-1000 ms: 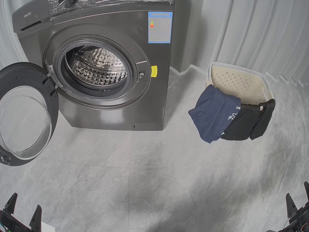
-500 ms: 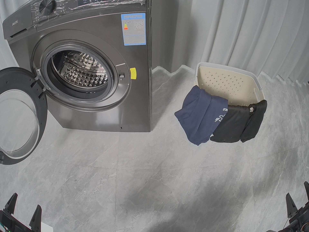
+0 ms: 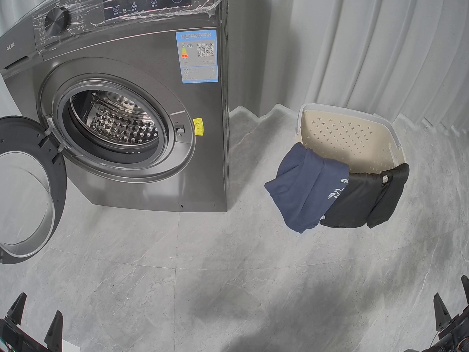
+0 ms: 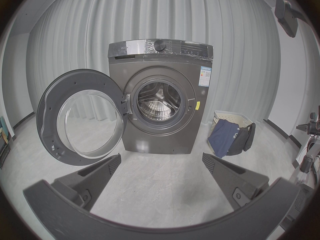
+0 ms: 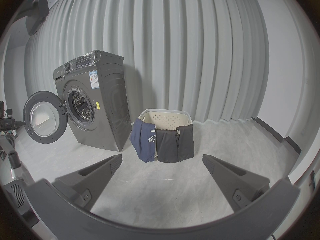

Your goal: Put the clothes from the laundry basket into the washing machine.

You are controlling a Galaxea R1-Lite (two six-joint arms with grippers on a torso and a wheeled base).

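Clothes point(image 3: 312, 191) hang over the near rim of the basket point(image 3: 349, 115), which stands on the floor to the right of the washer point(image 3: 146, 45) with a gap between; the navy garment point(image 3: 298, 182) is on the washer side and the black garment point(image 3: 364, 199) touches it, both draped lengthwise from the rim toward the floor; we judge the right gripper point(image 3: 450, 295) the nearer, since the clothes lie ahead of it and a little to its left, well apart; the left gripper point(image 3: 40, 305) faces the open door point(image 3: 29, 191) and drum point(image 3: 115, 121); both pairs of jaws are spread and hold nothing; no garment is loaded yet, so we expect a forward reach first.
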